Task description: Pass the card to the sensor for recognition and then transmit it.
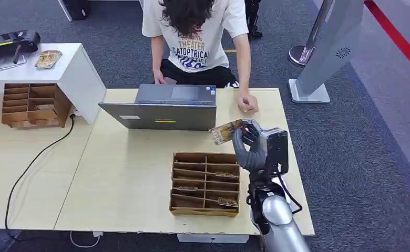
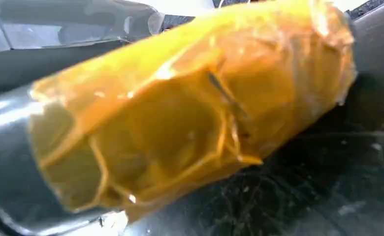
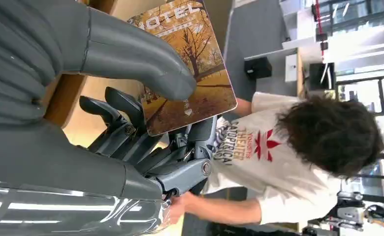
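Observation:
My right hand (image 1: 248, 144) is raised above the right side of the table and pinches a hotel card (image 1: 225, 132) with an autumn-tree picture. In the right wrist view the thumb (image 3: 141, 54) presses on the card (image 3: 190, 64) and the dark fingers (image 3: 131, 128) lie under it. The card sits just in front of the open grey laptop (image 1: 166, 107) and above the cardboard sorting box (image 1: 205, 184), which holds a few more cards. A black sensor device (image 1: 9, 43) rests on the white stand at far left. The left wrist view is blurred by amber tape.
A person in a white T-shirt (image 1: 197, 37) sits behind the table, one hand (image 1: 247, 102) resting on its far edge near my right hand. A second cardboard box (image 1: 33, 105) stands at left, a cable (image 1: 34, 157) crosses the table, and a grey kiosk (image 1: 329, 47) stands at right.

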`<state>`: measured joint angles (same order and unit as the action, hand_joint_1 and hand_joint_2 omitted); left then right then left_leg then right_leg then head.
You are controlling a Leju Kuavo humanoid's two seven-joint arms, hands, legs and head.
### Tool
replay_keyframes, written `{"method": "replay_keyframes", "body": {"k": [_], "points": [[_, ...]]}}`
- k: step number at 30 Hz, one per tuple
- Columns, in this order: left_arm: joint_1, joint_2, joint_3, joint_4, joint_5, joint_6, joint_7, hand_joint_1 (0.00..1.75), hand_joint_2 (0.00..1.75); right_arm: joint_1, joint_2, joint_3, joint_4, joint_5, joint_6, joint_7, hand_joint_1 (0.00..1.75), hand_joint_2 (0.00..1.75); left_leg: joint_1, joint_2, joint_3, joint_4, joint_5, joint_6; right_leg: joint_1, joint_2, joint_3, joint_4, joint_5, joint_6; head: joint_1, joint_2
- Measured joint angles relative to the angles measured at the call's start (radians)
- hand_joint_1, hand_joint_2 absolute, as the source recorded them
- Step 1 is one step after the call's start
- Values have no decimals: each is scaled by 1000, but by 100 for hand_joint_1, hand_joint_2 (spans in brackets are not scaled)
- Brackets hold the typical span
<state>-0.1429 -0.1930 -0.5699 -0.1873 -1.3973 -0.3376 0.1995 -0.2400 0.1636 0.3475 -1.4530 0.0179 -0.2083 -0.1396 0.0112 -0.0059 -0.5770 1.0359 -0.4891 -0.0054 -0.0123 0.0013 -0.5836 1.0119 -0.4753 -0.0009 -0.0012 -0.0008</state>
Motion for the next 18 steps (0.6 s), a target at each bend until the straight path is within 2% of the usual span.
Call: {"method": "replay_keyframes", "body": {"k": [8,18], "points": [[4,0,16,0,12,5,6,0,0,41,-22,-34,-11,26,2,4,175,175,0,0,0,0,0,0,0,0,0,0,0,0,0,0],[11,1,35,0,18,14,11,0,0,96,-43,-57,-33,11,64,16,175,175,0,0,0,0,0,0,0,0,0,0,0,0,0,0]]}}
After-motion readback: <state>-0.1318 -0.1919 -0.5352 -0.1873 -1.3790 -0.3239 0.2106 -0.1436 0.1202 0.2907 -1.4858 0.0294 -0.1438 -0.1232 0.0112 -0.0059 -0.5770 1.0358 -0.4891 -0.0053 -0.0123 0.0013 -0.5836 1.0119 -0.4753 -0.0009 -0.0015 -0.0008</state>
